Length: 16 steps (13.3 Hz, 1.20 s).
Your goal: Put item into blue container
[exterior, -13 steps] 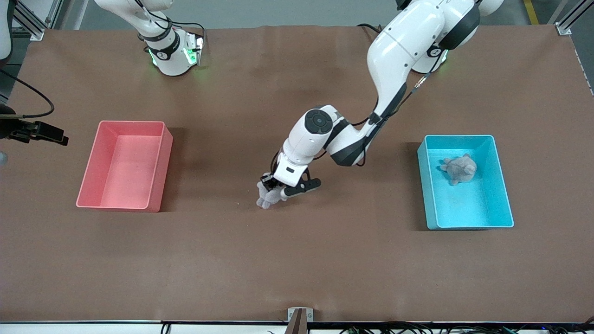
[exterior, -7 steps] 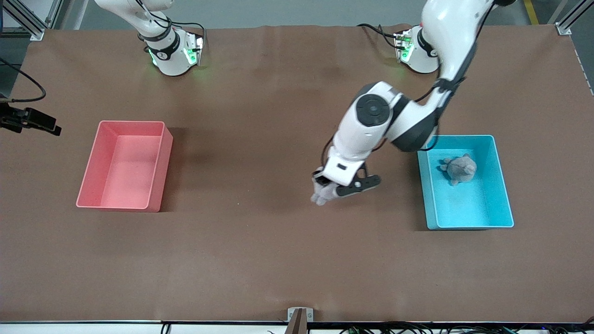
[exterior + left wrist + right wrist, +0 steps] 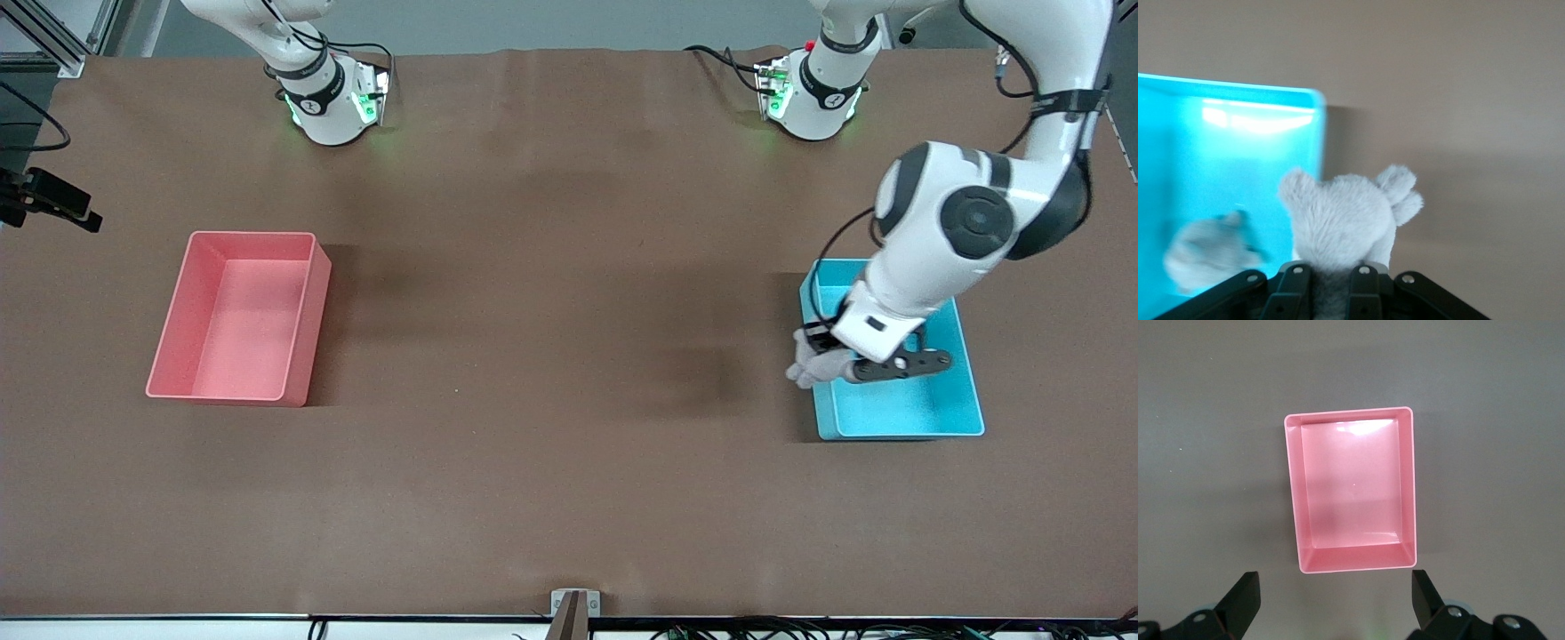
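Left gripper (image 3: 822,363) pinches the grey plush toy (image 3: 811,366) over the blue container (image 3: 965,396)'s wall toward the right arm's end. Release now risks rim bounce-out. Right gripper (image 3: 1331,603) spread, waiting over the pink bin (image 3: 178,347).

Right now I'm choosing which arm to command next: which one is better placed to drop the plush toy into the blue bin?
The left. The left gripper is shut on the gray plush toy over the blue bin's edge. The right gripper hangs open above the pink bin, holding nothing.
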Available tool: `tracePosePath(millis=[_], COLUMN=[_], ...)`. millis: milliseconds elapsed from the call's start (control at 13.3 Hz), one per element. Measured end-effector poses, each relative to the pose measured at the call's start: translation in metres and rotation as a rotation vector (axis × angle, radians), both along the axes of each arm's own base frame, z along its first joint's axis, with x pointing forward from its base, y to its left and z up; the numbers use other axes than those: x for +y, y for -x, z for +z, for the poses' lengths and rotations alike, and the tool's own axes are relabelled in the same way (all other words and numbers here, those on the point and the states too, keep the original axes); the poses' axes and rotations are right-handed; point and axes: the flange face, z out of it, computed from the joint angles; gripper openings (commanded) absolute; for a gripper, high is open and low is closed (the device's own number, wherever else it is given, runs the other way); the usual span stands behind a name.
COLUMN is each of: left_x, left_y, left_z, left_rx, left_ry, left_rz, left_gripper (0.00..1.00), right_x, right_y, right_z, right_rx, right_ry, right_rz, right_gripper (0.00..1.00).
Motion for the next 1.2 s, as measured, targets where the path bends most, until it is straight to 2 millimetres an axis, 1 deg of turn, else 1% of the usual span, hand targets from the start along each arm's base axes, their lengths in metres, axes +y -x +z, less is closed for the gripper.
tracePosePath(millis=[75, 150, 225, 375, 525, 601, 751, 901, 976, 1051, 1201], left_x=[0.026, 0.047, 0.065, 0.092, 0.111, 0.118, 0.119, 0.116, 0.116, 0.115, 0.116], left_y=[-0.003, -0.007, -0.009, -0.015, -0.02, -0.021, -0.027, -0.028, -0.029, -0.029, -0.03], left_z=[-0.01, -0.02, -0.032, -0.054, -0.075, -0.084, -0.099, -0.113, -0.116, -0.117, -0.114], left_rx=[0.015, 0.027, 0.038, 0.049, 0.053, 0.051, 0.023, 0.021, 0.024, 0.024, 0.019], left_ry=[-0.009, -0.032, -0.069, -0.115, -0.105, -0.096, -0.076, -0.062, -0.058, -0.057, -0.058], left_rz=[-0.02, -0.038, -0.054, -0.087, -0.109, -0.112, -0.114, -0.119, -0.119, -0.119, -0.118], left_gripper=[0.18, 0.18, 0.18, 0.19, 0.19, 0.19, 0.23, 0.66, 0.97, 1.0, 1.0], right_x=[-0.001, -0.001, 0.0, 0.0, 0.001, 0.001, 0.001, 0.002, 0.002, 0.002, 0.003], right_y=[0.0, 0.001, 0.001, 0.0, 0.001, 0.0, 0.001, 0.001, 0.001, 0.001, 0.001], right_z=[0.0, -0.001, -0.002, -0.003, -0.004, -0.004, -0.003, -0.002, -0.002, -0.002, -0.002], right_rx=[0.002, 0.004, 0.006, 0.007, 0.008, 0.008, 0.007, 0.003, 0.002, 0.002, 0.001], right_ry=[0.0, -0.001, -0.001, -0.006, -0.007, -0.007, -0.007, -0.007, -0.007, -0.007, -0.007], right_rz=[-0.001, -0.001, -0.001, 0.0, 0.0, 0.002, 0.01, 0.017, 0.019, 0.02, 0.022], right_gripper=[1.0, 1.0, 1.0, 1.0, 1.0, 1.0, 1.0, 1.0, 1.0, 1.0, 1.0])
